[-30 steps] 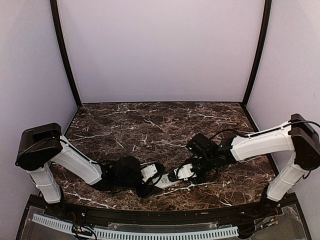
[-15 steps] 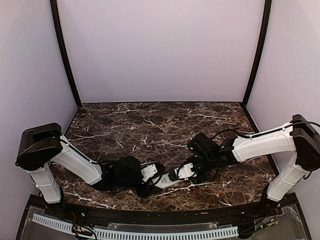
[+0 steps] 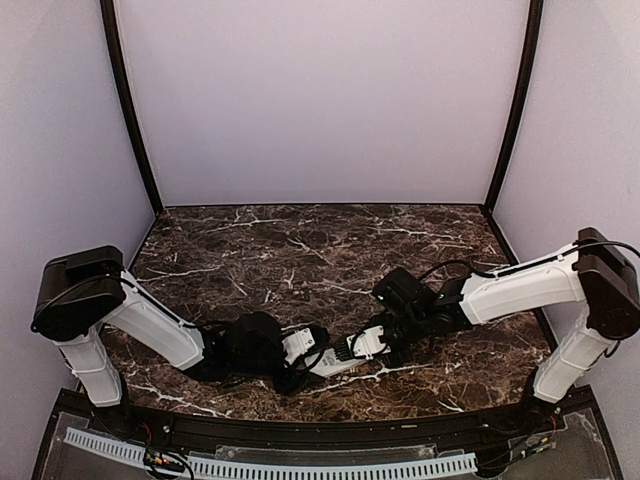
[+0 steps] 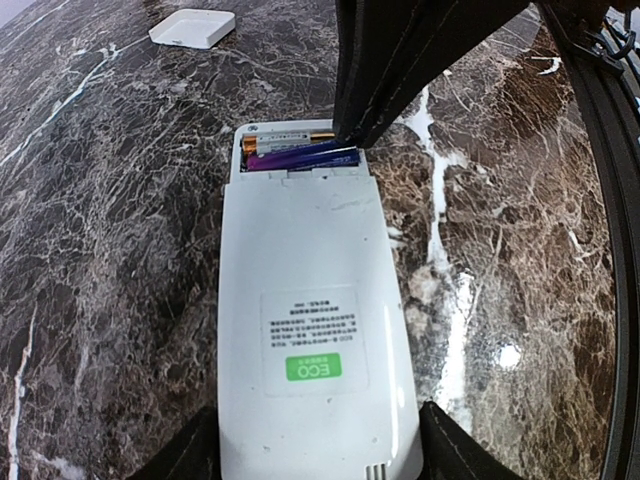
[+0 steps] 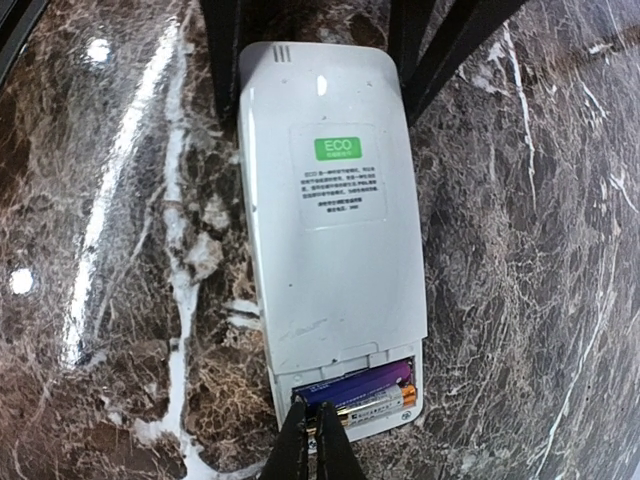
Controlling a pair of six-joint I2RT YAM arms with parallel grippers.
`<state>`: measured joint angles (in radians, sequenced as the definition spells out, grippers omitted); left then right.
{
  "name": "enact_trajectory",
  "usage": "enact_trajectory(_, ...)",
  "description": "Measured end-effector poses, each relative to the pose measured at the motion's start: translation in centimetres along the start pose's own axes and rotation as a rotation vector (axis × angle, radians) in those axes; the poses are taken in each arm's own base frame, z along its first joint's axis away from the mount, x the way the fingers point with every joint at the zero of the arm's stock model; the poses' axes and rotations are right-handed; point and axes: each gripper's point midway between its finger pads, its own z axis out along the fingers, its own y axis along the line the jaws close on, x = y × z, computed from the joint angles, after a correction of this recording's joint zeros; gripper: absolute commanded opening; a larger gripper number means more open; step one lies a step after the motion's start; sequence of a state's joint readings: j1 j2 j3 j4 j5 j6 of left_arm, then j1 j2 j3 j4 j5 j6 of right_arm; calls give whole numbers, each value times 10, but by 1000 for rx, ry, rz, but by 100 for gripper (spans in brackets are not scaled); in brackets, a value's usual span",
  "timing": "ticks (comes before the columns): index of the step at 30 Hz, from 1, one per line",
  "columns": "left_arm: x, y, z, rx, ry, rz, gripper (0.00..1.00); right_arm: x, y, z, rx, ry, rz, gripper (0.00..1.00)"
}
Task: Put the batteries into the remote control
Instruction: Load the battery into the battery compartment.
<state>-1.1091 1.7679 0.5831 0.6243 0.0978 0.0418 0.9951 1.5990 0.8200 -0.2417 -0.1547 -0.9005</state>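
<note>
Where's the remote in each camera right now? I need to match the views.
Top external: remote low centre, small, lying slantwise.
Left wrist: remote centre, bottom edge upward, batteries at its top end.
Right wrist: remote centre, batteries at its bottom end.
Shared landmark: green ECO label, in both wrist views; only a small green patch from above.

We record two arms of matching build. The left arm (image 3: 150,325) and the right arm (image 3: 520,285) each carry smooth white shells over their long links and upright base posts. These are joined by bulky black joint housings (image 3: 75,290), rounded at the shoulders. A thin black cable (image 3: 455,263) runs exposed along the right arm, and a similar one follows the left. Both wrists end in chunky black blocks. The left gripper (image 4: 320,452) has broad matte black fingers (image 4: 455,452). The right gripper (image 5: 315,437) has black fingers (image 5: 294,445) tapering to slim tips.
</note>
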Motion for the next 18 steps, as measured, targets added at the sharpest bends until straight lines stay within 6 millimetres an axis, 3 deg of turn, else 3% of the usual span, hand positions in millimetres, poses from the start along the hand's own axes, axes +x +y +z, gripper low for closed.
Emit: enact_trajectory(18,-1,0,1,-1,-3,-1,63,-5,-14,13,34,-3,23,2)
